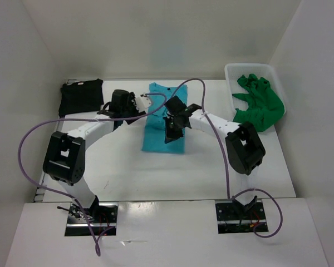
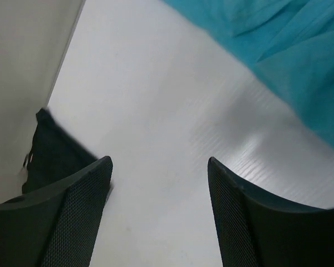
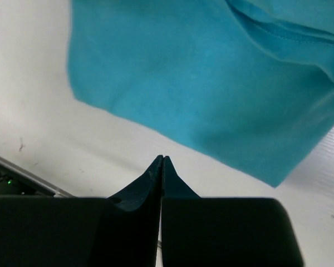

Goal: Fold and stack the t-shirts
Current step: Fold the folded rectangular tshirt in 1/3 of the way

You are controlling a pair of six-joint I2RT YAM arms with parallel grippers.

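Observation:
The turquoise t-shirt (image 1: 162, 133) lies folded into a long strip at the middle of the table. A black t-shirt (image 1: 80, 95) sits folded at the far left. The green t-shirt (image 1: 260, 103) is crumpled in the basket. My left gripper (image 1: 138, 104) hovers just left of the turquoise shirt, open, with only bare table between its fingers (image 2: 78, 211). In its wrist view the black shirt (image 2: 55, 158) is at the left and the turquoise shirt (image 2: 289, 50) at the upper right. My right gripper (image 1: 171, 132) is above the turquoise shirt (image 3: 200, 83), shut (image 3: 162, 159) on nothing.
A white plastic basket (image 1: 229, 72) stands at the back right against the wall. White walls close in the table on the left, back and right. Purple cables loop from both arms over the table (image 1: 117, 172).

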